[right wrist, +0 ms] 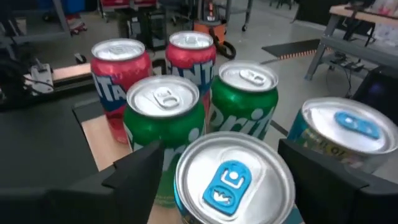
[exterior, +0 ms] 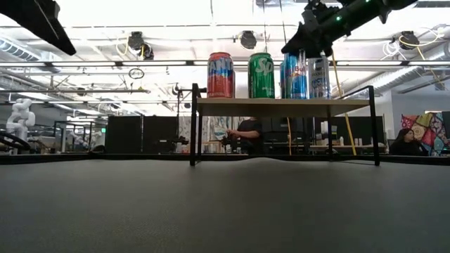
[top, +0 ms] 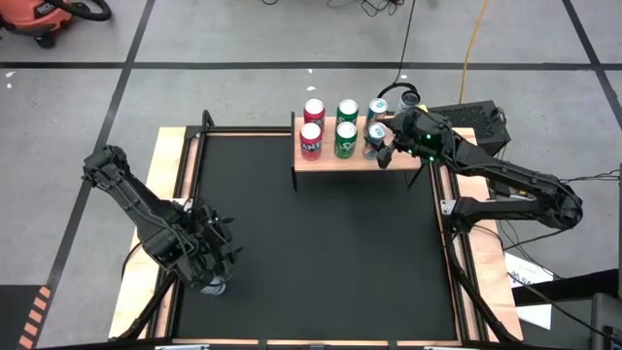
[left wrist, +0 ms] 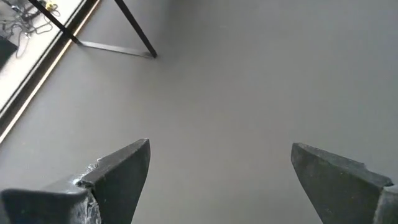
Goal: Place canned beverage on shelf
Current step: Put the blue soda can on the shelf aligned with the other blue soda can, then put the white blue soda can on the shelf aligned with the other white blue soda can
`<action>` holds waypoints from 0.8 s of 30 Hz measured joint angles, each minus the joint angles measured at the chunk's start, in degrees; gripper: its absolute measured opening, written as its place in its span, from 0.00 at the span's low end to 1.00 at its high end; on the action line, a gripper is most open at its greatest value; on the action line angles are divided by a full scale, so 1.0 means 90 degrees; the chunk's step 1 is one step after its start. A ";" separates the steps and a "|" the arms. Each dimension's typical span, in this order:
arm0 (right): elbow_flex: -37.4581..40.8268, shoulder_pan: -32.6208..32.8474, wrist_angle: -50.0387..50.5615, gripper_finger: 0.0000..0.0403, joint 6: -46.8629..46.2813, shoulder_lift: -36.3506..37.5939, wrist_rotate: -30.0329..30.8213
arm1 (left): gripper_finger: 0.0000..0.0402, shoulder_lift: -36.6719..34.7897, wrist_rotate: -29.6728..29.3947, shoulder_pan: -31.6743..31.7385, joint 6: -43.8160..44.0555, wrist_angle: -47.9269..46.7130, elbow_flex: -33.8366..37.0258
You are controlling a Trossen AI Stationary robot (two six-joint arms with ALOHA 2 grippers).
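Note:
The shelf [top: 326, 163], a light-wood plank on thin black legs, stands at the mat's far edge; it also shows in the low view [exterior: 281, 107]. Several cans stand upright on it: two red [top: 312, 139], two green [top: 345, 139] and two blue-and-silver. My right gripper [top: 379, 146] is open at the shelf's right end. Its fingers stand on either side of the top of the near blue-tabbed can [right wrist: 233, 180], with a gap showing beside one finger. In the low view the gripper [exterior: 304, 49] is at the height of the can tops. My left gripper [top: 216, 284] is open and empty over the mat's near left.
Wooden side rails [top: 175, 194] frame the black mat [top: 321, 253], which lies open between the shelf and my left gripper. A shelf leg [left wrist: 134, 28] shows in the left wrist view. Cables and a dark box [top: 476, 117] lie beyond the shelf's right end. People sit in the room behind [exterior: 246, 133].

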State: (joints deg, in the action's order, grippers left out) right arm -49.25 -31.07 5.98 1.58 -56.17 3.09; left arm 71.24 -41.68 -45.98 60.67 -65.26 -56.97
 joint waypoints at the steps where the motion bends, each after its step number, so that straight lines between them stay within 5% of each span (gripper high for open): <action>1: 0.0000 0.0000 -0.0022 0.76 -0.0001 0.0052 0.0000 | 0.97 0.0000 0.0016 0.0000 -0.0001 0.0000 0.0000; 11: -0.0005 0.0207 -0.0032 0.77 -0.0325 0.1114 0.0155 | 0.97 -0.0007 0.1476 0.0116 0.0787 -0.1142 -0.0712; 18: -0.0007 0.0941 0.0092 0.77 -0.0740 0.1568 -0.0169 | 0.97 -0.0007 0.4130 -0.0114 0.1481 -0.0612 -0.0916; 24: -0.0007 0.1482 0.0360 0.77 -0.0771 0.1336 -0.0180 | 0.97 -0.0005 0.4332 -0.0490 0.2330 -0.0709 -0.0916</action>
State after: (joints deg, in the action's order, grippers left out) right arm -49.32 -17.74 9.22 -5.37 -44.14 1.47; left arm 71.20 -2.70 -50.39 81.64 -71.64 -65.21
